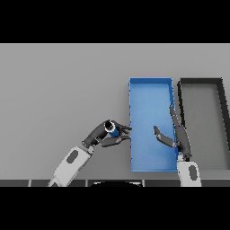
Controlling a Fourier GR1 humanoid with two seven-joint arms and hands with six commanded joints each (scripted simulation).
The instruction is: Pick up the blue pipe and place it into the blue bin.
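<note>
The blue pipe [112,130] is a short blue cylinder with a pale open end, held just left of the blue bin [150,90]. My left hand [99,134] is shut on the pipe, with fingers and thumb curled round it near the bin's left wall. My right hand [176,134] hovers over the right side of the blue bin, open, fingers straight and thumb pointing left, holding nothing.
A black bin [201,81] with a grey floor stands right beside the blue bin, on its right. Grey table surface [58,85] stretches to the left and behind.
</note>
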